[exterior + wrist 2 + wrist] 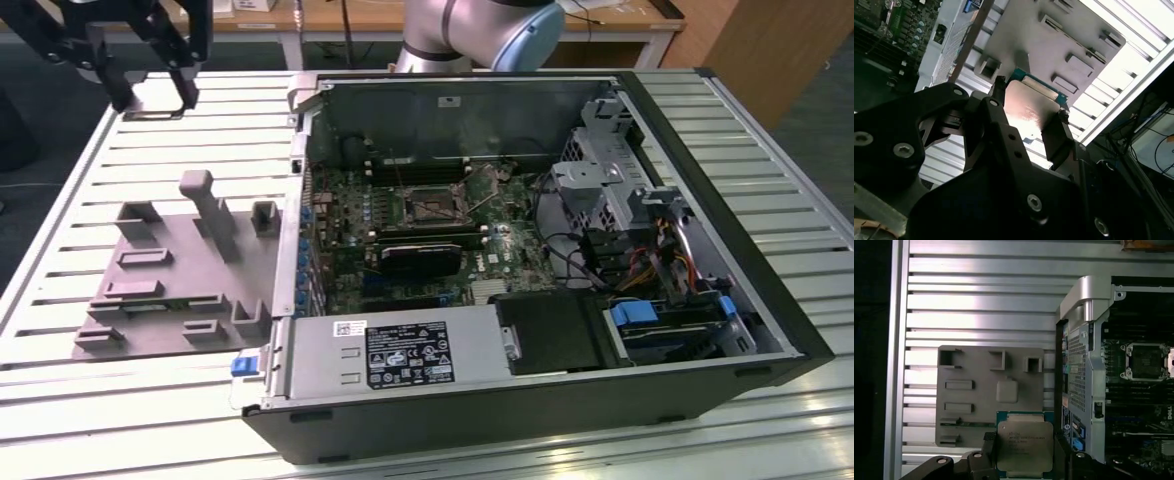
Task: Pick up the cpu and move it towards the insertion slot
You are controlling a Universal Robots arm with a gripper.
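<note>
Currently: cpu [1025, 447], flat square chip, clamped by two opposite edges in the jaws of the gripper [1025, 456], which stand wide apart against its sides. In the exterior view the gripper [155, 98] hangs clear above the tabletop [67, 210], at that view's far left, beyond the grey fixture plate [160, 270]. Status, as judged: pick-up done, with the chip off the plate [989, 405] and carried. The move toward the insertion slot [430, 203] is barely begun, since the slot sits on the board inside the open case [694, 150], well apart from the gripper. Orientation: metal lid faces the first wrist view squarely and the chip lies level with the plate. Being square, it has no long axis, and its edges run parallel to those of the slot [1146, 361].
</note>
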